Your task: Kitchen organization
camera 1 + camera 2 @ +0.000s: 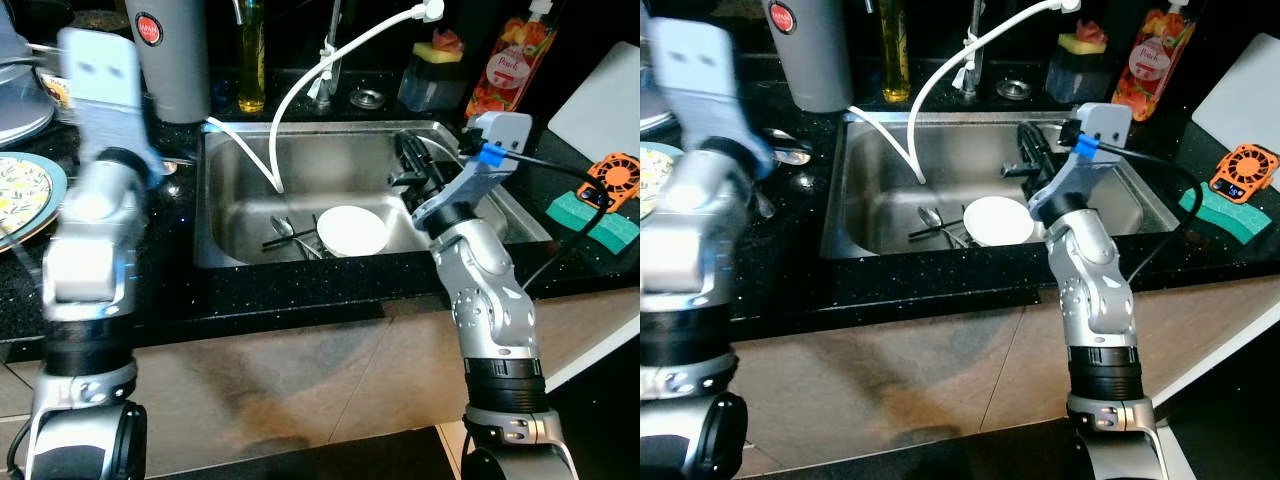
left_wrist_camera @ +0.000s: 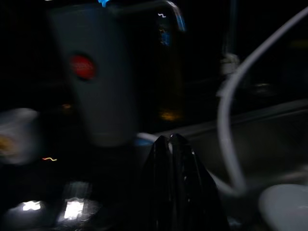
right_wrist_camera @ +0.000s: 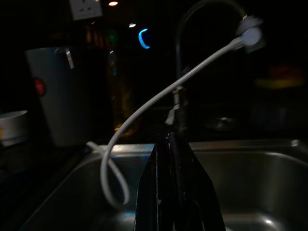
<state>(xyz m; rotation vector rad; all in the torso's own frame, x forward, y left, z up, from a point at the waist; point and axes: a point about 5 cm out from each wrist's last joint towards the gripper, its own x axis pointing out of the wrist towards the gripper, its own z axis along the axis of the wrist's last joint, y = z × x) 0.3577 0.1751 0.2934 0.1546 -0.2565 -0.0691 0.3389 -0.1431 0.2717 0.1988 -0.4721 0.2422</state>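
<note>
Two grippers, listed left to right: my left gripper (image 2: 173,144), fingers pressed together and empty, raised over the counter near the grey canister (image 1: 175,60). My right gripper (image 3: 171,144), likewise closed on nothing, is held level above the sink (image 1: 240,225), pointing toward the back, not at the white bowl (image 1: 352,230) lying beside the cutlery (image 1: 290,235).

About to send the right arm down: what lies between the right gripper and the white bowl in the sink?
Bare steel sink floor, in the left eye view, separates the right gripper from the white bowl; cutlery lies on the bowl's far side.
</note>
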